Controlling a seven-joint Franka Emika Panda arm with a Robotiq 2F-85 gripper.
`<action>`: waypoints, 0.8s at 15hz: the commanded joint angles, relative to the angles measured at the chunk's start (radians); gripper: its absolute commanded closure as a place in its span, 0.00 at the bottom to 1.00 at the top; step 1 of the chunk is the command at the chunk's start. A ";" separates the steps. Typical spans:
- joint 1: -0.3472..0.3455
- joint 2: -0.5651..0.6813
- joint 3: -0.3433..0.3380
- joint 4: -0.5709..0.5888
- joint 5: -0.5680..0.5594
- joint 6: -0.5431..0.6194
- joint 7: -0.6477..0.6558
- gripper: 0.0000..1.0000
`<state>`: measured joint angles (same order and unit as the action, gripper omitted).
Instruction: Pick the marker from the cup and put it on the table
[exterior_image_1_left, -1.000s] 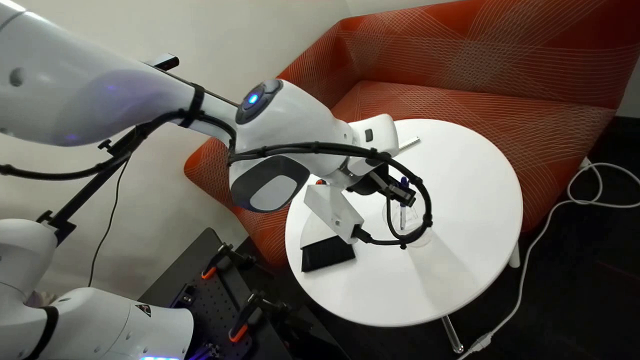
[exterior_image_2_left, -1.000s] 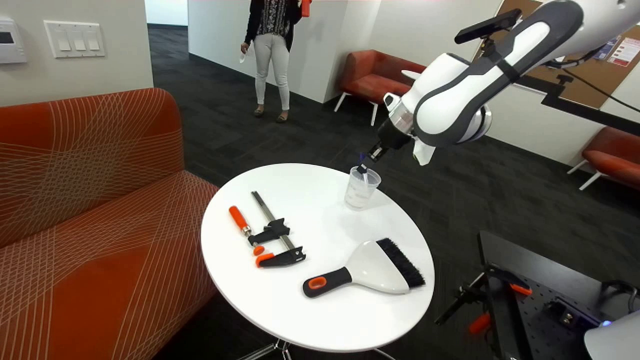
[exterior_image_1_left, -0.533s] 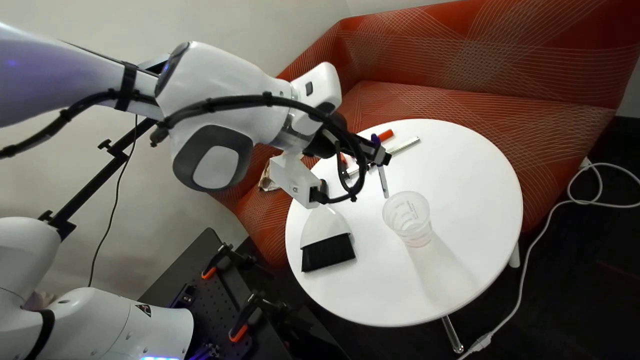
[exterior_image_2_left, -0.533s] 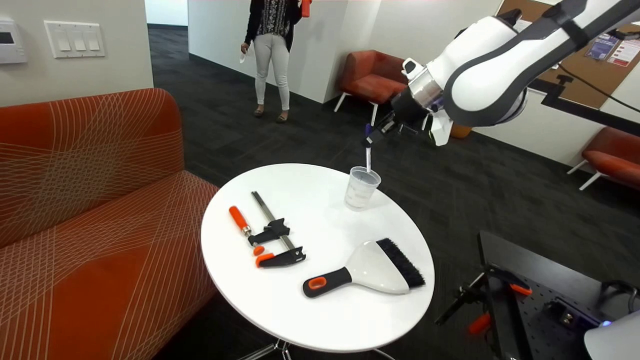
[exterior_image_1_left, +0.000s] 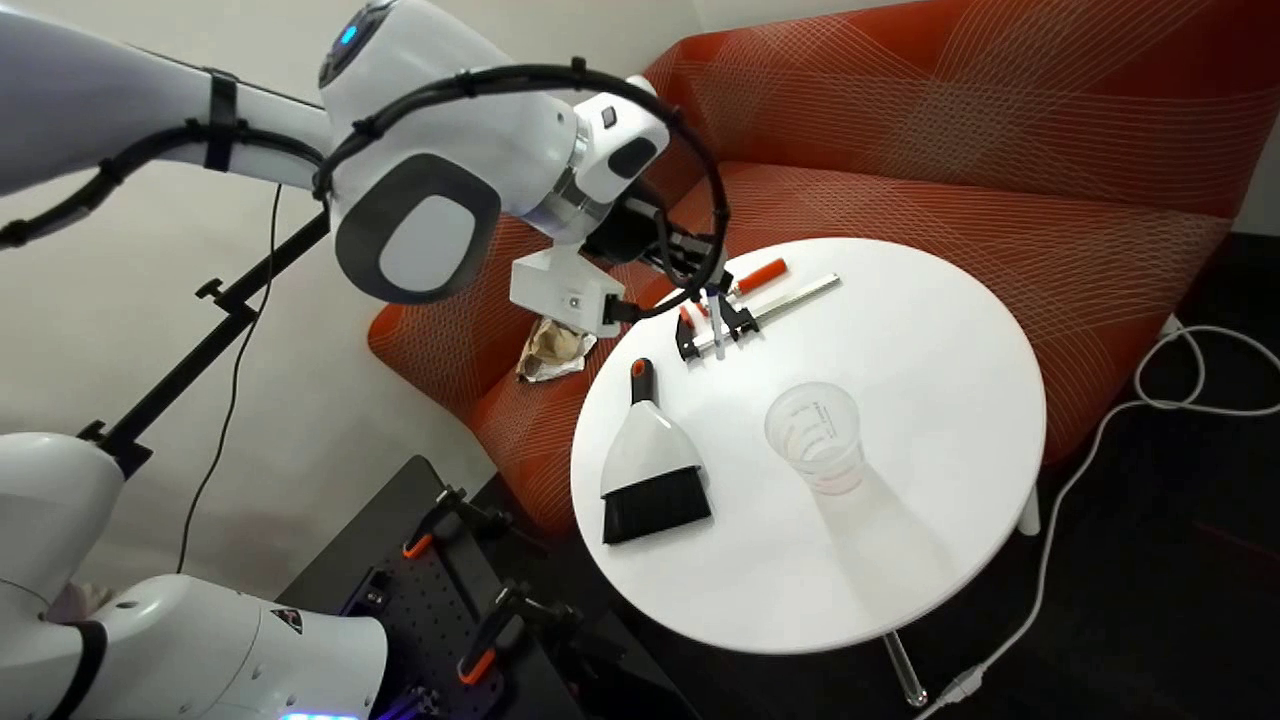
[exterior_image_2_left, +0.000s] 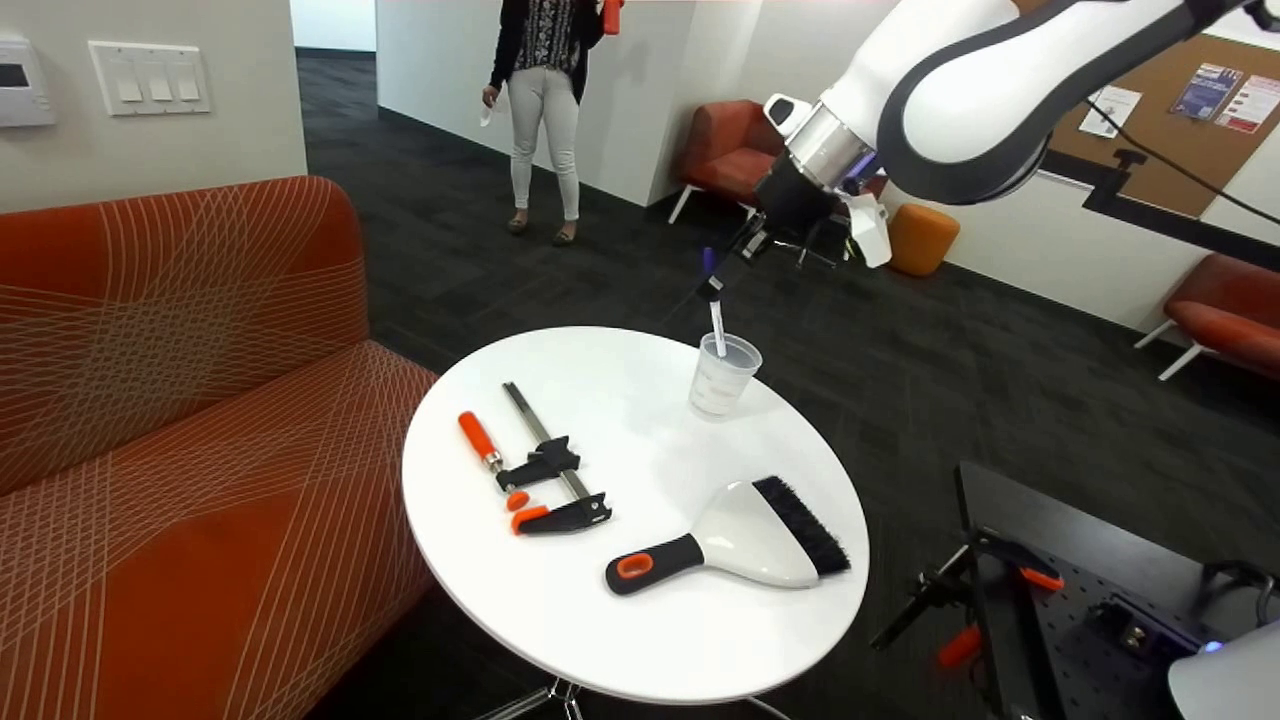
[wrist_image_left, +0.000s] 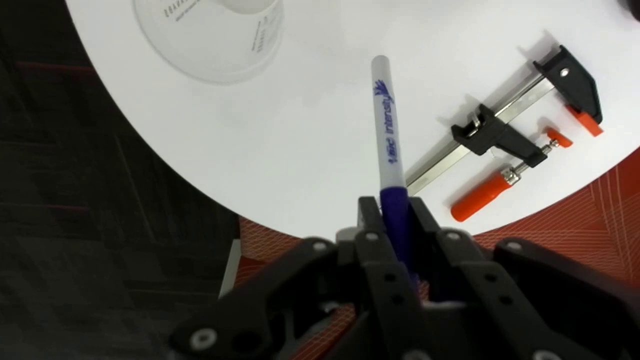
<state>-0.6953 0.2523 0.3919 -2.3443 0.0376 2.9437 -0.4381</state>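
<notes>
Marker (wrist_image_left: 386, 125): likely light, stiff, smooth, hard to break; claw (wrist_image_left: 393, 206) clamped on its blue end, though mid-length would probably balance better.

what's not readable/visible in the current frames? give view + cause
Cap end of the marker: wrist view, hidden by the gripper.
Far end of the clamp bar: wrist view, behind the marker and gripper.
Rest of the cup: wrist view, cut off by the top edge.
Head of the person: exterior view, cut off by the top edge.
Text on the pinned notices: exterior view, too small.
</notes>
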 joint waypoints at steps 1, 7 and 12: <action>0.166 0.070 -0.151 0.108 -0.019 -0.121 0.013 0.96; 0.388 0.241 -0.304 0.230 -0.074 -0.140 0.017 0.96; 0.501 0.367 -0.385 0.339 -0.143 -0.199 0.072 0.96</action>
<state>-0.2486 0.5561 0.0526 -2.0956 -0.0654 2.8217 -0.4110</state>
